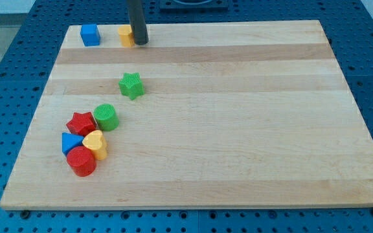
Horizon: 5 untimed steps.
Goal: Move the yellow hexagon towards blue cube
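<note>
The yellow hexagon point(125, 35) sits near the board's top left edge, partly hidden by my rod. The blue cube point(90, 35) stands a short way to its left, with a small gap between them. My tip point(140, 43) rests on the board touching the hexagon's right side.
A green star point(131, 85) lies below the hexagon. A cluster sits at the lower left: a red star point(81, 123), a green cylinder point(106, 117), a blue triangle point(70, 142), a yellow heart point(96, 144) and a red cylinder point(81, 161). The wooden board point(238, 129) lies on a blue table.
</note>
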### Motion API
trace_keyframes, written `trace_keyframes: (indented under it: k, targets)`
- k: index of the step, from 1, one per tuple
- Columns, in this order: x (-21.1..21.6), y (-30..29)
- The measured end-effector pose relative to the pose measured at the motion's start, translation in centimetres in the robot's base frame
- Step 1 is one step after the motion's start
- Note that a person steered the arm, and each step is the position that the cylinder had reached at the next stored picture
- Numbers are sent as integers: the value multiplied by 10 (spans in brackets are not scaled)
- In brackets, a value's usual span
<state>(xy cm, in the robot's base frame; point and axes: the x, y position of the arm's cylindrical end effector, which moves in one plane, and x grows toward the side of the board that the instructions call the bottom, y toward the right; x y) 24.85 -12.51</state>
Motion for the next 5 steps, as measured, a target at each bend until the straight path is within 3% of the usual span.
trace_keyframes:
  k: [5]
  targets:
    - [-22,-5]
